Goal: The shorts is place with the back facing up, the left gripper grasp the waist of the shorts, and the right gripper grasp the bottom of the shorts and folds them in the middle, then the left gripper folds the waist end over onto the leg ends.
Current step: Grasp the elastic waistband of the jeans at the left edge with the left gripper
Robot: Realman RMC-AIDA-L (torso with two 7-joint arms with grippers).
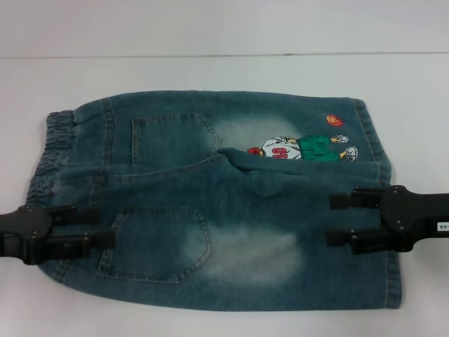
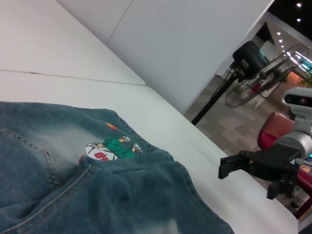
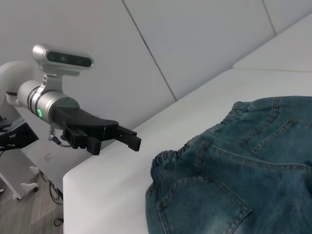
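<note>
Two open tools, left tool and right tool, flank the flat shorts

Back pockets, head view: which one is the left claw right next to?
The near pocket, on the leg closest to the robot. The left claw has its fingertips at that pocket's waist-side edge. The far pocket lies beyond the centre seam, partly tucked under a fold.

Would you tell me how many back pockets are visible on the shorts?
2: one pocket on the far half of the shorts, one pocket on the near half, by the left gripper.
</note>
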